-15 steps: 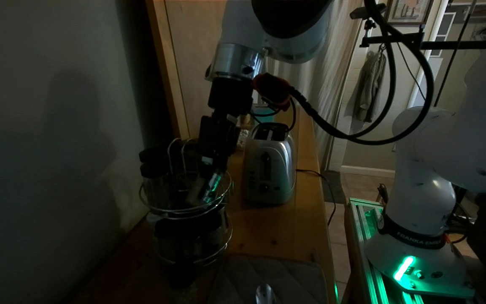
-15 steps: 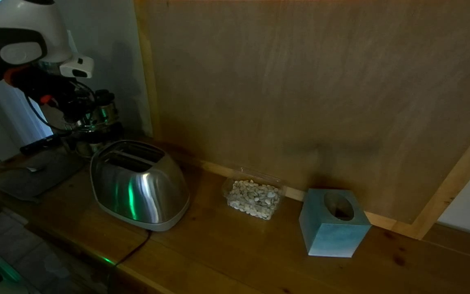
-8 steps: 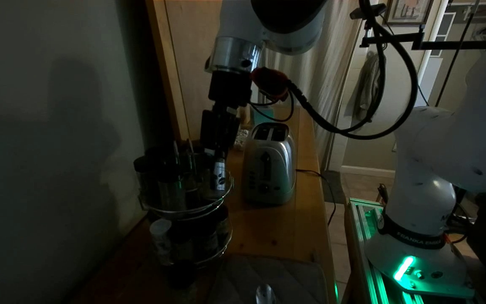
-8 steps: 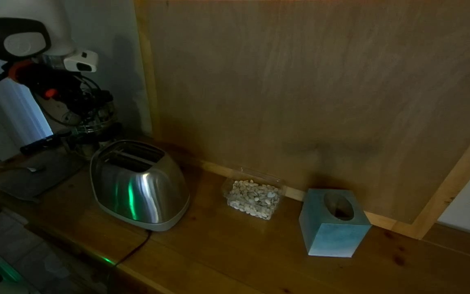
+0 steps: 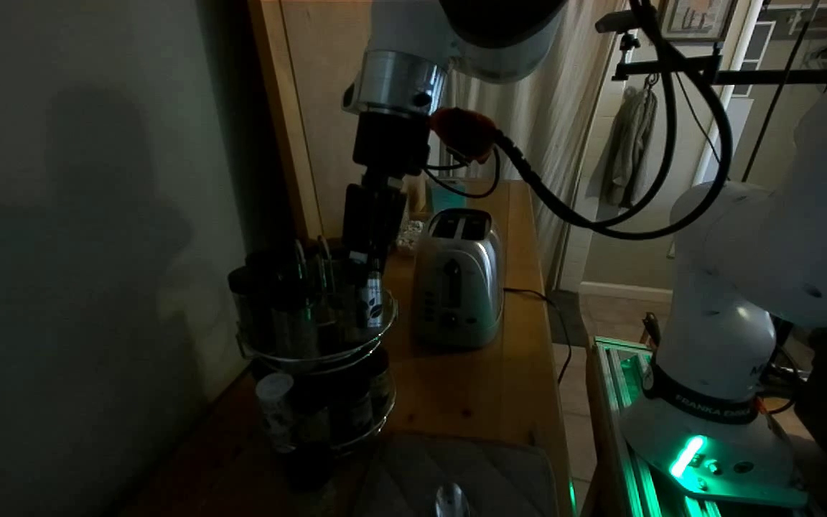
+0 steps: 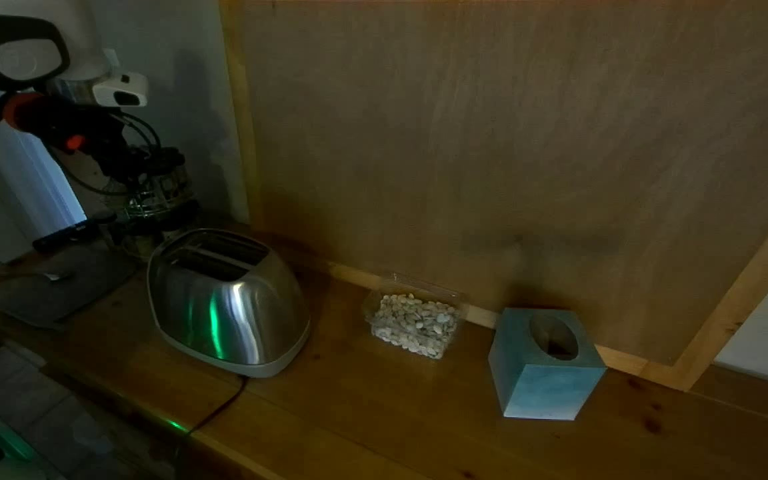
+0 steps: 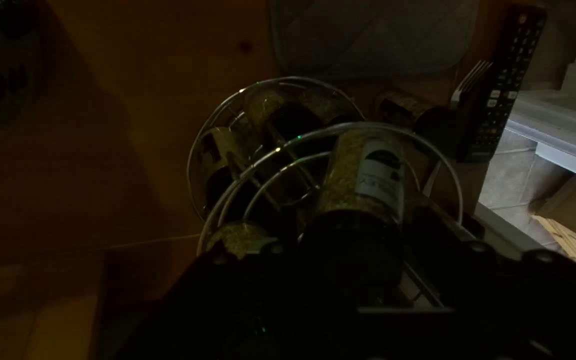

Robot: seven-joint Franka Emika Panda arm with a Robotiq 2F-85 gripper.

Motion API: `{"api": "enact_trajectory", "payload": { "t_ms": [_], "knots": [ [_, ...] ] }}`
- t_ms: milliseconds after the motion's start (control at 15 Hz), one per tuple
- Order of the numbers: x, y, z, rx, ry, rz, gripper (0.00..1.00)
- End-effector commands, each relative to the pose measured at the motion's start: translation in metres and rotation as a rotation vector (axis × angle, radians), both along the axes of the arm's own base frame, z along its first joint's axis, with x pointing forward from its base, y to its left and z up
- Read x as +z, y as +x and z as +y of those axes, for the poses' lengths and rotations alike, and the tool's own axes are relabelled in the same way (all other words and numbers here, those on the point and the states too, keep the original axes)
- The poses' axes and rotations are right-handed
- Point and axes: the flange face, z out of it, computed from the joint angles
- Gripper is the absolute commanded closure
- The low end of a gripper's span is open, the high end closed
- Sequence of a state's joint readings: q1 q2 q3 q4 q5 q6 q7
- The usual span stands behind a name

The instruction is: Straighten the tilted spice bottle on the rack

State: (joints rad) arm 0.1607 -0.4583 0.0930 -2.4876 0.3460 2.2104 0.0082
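Glass spice jar (image 5: 373, 305), pale label with a dark leaf mark, stands near upright in the upper tier of the wire rack (image 7: 278, 149), close to the rim on the side facing the toaster (image 5: 459, 301). Claw (image 5: 370, 267) directly above it, pointing down at a slight slant, tips at about the level of the jar's top.

Wrist view: dark cap (image 7: 350, 250) sits between the jaws, whose edges merge with the shadow; they stand at least about the cap's width apart; cannot tell exactly how far, nor whether they grip it.

Other jars (image 5: 241, 298) share the upper tier; more in the tier below, among them a pale-capped jar (image 5: 275, 391). Rack and toaster both on the wooden bench (image 5: 471, 402). Quilted pad (image 5: 471, 463) near the rack's foot, spoon (image 5: 451, 499) on it. Remote (image 7: 505, 85) and fork (image 7: 473, 77) just beside each other in the wrist view. Farther along the bench: tub of pebbles (image 6: 417, 323), then blue tissue box (image 6: 547, 387), well apart from the rack. Light dim.
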Motion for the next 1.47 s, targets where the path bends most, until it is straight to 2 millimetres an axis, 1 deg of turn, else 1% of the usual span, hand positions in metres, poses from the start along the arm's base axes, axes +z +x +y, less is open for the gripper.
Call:
{"api": "enact_trajectory", "payload": {
  "t_ms": [0, 133, 400, 800, 1400],
  "knots": [
    [0.018, -0.01, 0.005, 0.025, -0.049, -0.045, 0.63],
    [0.025, -0.014, 0.009, 0.046, -0.055, -0.062, 0.63],
    [0.025, -0.02, 0.016, 0.084, -0.032, -0.034, 0.63],
    [0.023, -0.022, 0.02, 0.107, -0.032, -0.01, 0.63],
    [0.032, -0.024, 0.035, 0.141, 0.005, -0.052, 0.63]
  ]
}}
